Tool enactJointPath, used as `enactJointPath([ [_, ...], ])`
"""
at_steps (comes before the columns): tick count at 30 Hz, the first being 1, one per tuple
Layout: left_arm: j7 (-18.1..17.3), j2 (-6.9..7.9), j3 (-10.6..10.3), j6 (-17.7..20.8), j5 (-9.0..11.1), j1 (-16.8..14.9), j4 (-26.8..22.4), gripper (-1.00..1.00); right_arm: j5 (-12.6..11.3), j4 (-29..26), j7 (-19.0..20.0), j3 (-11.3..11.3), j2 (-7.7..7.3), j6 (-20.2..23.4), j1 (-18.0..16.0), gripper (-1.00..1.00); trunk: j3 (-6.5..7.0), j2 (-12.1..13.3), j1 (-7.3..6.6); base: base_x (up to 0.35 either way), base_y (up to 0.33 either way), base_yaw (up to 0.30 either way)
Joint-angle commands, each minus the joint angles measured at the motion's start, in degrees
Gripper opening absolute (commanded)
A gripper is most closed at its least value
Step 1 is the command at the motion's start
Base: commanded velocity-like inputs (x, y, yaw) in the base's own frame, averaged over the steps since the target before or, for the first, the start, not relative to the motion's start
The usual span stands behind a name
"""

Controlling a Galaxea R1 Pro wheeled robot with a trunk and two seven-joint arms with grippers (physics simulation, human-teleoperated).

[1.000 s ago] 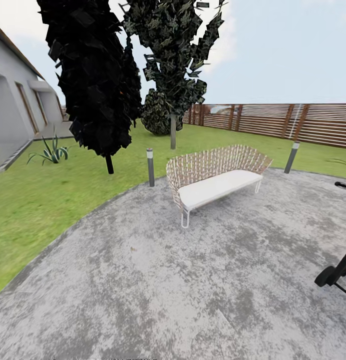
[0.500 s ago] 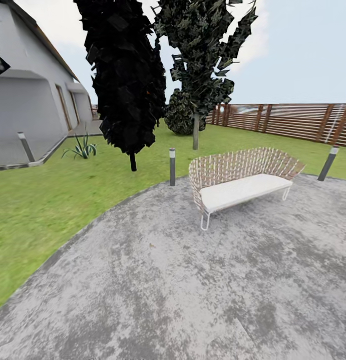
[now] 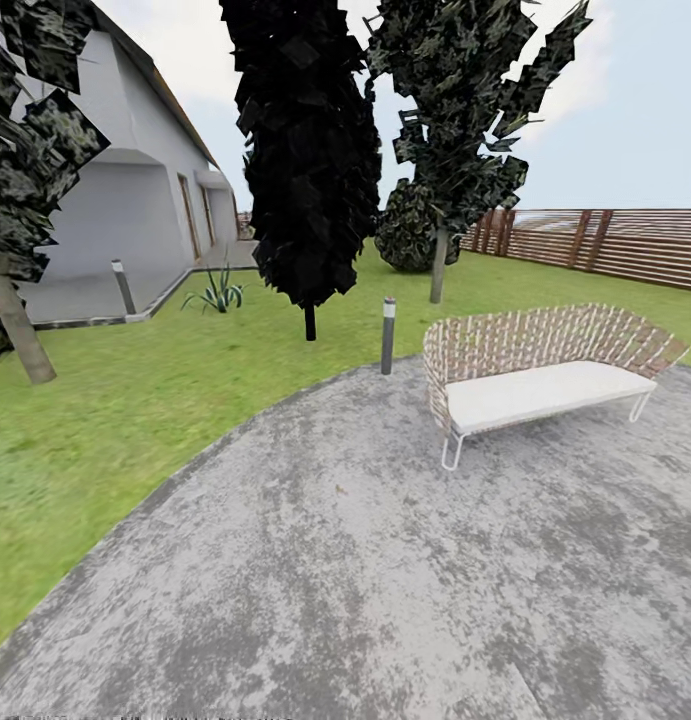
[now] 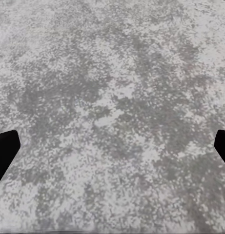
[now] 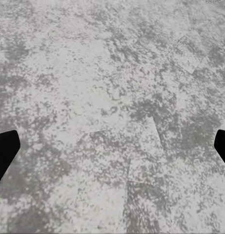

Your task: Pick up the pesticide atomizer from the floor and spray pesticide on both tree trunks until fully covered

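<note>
A round grey stone patio (image 3: 385, 580) is filling the lower half of the head view, with green lawn (image 3: 105, 420) curving around it on the left. One woven bench (image 3: 545, 375) with a white seat is standing at the right middle of the frame. Two short post lights are showing: one (image 3: 388, 335) at the patio edge in the centre, one (image 3: 123, 287) by the white house (image 3: 135, 210) at the upper left. Three tall trees are rising: a black conifer (image 3: 305, 150) at top centre, a leafy tree (image 3: 465, 130) right of it, and another trunk (image 3: 15, 320) at the left edge. A slatted fence (image 3: 605, 245) is running along the right. I cannot see the atomizer anywhere.

Both wrist views are looking down on the mottled paving. The left claw (image 4: 112, 148) and the right claw (image 5: 112, 148) are each standing spread wide apart, holding nothing.
</note>
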Motion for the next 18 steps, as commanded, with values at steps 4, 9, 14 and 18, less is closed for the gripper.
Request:
enactJointPath([
  [4, 0.3, -0.03, 0.3, -0.2, -0.6, -0.1, 0.1, 1.0, 0.1, 0.0, -0.5, 0.5, -0.04, 0.0, 0.0, 1.0, -0.01, 0.0, 0.0, 0.0, 0.225, 0.18],
  [9, 0.3, -0.03, 0.3, -0.2, -0.6, -0.1, 0.1, 1.0, 0.1, 0.0, -0.5, 0.5, -0.04, 0.0, 0.0, 1.0, 0.0, 0.0, 0.0, 0.0, 0.326, 0.031],
  [14, 0.3, -0.03, 0.3, -0.2, -0.6, -0.1, 0.1, 1.0, 0.1, 0.0, -0.5, 0.5, -0.04, 0.0, 0.0, 1.0, 0.0, 0.0, 0.0, 0.0, 0.34, 0.158],
  [18, 0.3, -0.03, 0.3, -0.2, -0.6, -0.1, 0.1, 1.0, 0.1, 0.0, -0.5, 0.5, -0.04, 0.0, 0.0, 1.0, 0.0, 0.0, 0.0, 0.0, 0.286, 0.265],
])
